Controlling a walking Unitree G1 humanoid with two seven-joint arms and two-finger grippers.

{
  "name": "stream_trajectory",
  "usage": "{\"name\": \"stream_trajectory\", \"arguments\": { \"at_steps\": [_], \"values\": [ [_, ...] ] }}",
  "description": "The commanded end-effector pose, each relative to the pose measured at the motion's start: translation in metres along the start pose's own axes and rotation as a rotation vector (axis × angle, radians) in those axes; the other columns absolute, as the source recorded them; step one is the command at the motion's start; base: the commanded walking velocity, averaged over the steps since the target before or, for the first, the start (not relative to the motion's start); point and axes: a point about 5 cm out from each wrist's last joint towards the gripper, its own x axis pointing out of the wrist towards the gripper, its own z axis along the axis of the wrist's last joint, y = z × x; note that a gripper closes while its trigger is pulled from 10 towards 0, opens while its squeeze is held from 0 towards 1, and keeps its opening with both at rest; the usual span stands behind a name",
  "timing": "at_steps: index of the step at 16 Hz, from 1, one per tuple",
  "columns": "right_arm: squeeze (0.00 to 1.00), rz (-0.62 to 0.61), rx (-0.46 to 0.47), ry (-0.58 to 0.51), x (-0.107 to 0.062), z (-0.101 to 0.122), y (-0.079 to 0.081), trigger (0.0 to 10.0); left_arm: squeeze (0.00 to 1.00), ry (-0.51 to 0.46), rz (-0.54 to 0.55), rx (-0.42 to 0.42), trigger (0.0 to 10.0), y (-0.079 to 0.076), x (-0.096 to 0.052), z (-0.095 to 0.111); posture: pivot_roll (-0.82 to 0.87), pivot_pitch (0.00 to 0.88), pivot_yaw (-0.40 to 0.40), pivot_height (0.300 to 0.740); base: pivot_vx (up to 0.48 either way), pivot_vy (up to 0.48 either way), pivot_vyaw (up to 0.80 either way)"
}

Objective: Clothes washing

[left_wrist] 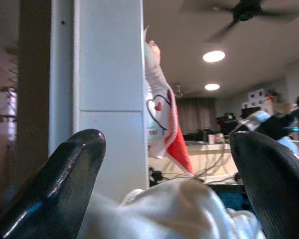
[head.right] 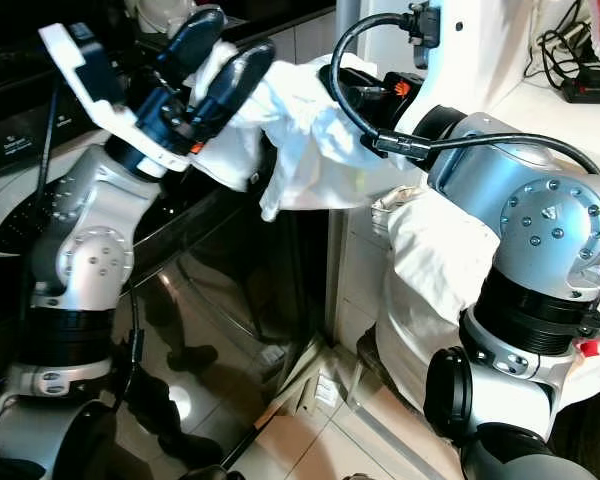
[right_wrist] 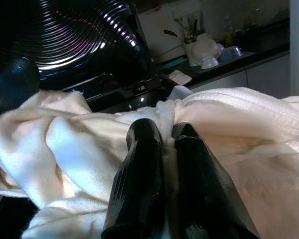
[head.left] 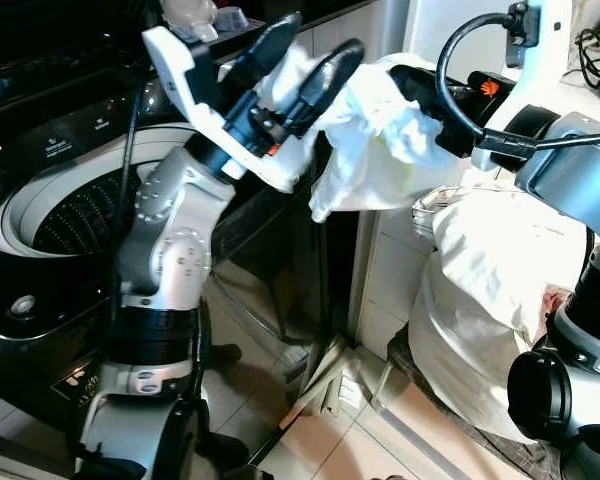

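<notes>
Silver arm joints crowd the foreground of both head views, the right arm bulking largest at the lower right of the right eye view. Above them, both grippers meet at a white garment [head.left: 380,130] held up in the air beside the washing machine [head.left: 40,250], just past its near right corner and higher than its rim.

Seen from the head, the left gripper [head.left: 295,65] has its two black fingers spread wide, the cloth bunched between them and resting against them; whether they actually press it cannot be told. Its wrist view adds what the head views hide: the fingers stand well apart at either edge, white fabric mounded low between them, with a white pillar [left_wrist: 109,89], a hanging patterned cloth [left_wrist: 162,119] with red trim, a ceiling fan [left_wrist: 246,10] and ceiling lights behind.

From the right wrist, the right gripper [right_wrist: 164,134] shows its fingers closed tight together on a fold of the garment, a thin seam of cloth pinched between them. The dark ribbed lid [right_wrist: 74,35] of the washing machine lies beyond the cloth.

To the right of the washing machine, past a tall white panel, a full white laundry bag [head.left: 490,300] sits on a low dark stand.
</notes>
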Motion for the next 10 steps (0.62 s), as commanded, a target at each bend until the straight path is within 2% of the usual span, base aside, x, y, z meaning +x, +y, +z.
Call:
{"name": "stream_trajectory", "arguments": {
  "at_steps": [1,2,3,5,6,8,9,10],
  "values": [
    [0.00,0.029,0.005,0.003,0.001,-0.001,0.002,0.0,1.00,0.028,-0.073,-0.015,10.0,-0.007,0.000,0.001,-0.10,0.000,0.057,0.740,0.000,0.000,0.00],
    [0.00,0.040,0.007,-0.006,0.001,-0.001,0.003,0.0,1.00,0.113,-0.148,-0.044,10.0,-0.015,-0.005,-0.010,-0.10,0.000,0.057,0.740,0.000,0.000,0.00],
    [0.00,0.043,0.007,-0.008,0.001,0.000,0.004,0.0,1.00,0.134,-0.162,-0.056,10.0,-0.017,-0.006,-0.013,-0.10,0.000,0.057,0.740,0.000,0.000,0.00],
    [0.00,0.062,0.016,-0.030,0.000,0.004,0.006,0.0,1.00,0.267,-0.190,0.003,10.0,-0.022,-0.012,-0.033,-0.11,0.000,0.067,0.740,0.000,0.000,0.00],
    [0.00,0.078,0.019,-0.031,0.000,0.004,0.009,0.0,1.00,0.294,-0.143,0.069,10.0,-0.017,-0.010,-0.039,-0.11,0.000,0.067,0.740,0.000,0.000,0.00],
    [0.00,0.109,0.018,-0.021,-0.001,0.002,0.014,0.0,1.00,0.319,-0.084,0.121,10.0,-0.010,-0.008,-0.044,-0.12,0.000,0.071,0.740,0.000,0.000,0.00],
    [0.00,0.149,0.027,-0.010,-0.001,-0.002,0.020,0.0,1.00,0.302,-0.046,0.149,10.0,-0.006,-0.004,-0.043,-0.12,0.000,0.072,0.740,0.000,0.000,0.00],
    [0.00,0.155,0.029,-0.008,-0.001,-0.002,0.021,0.0,1.00,0.296,-0.046,0.147,10.0,-0.006,-0.004,-0.043,-0.12,0.000,0.072,0.740,0.000,0.000,0.00]
  ]
}}
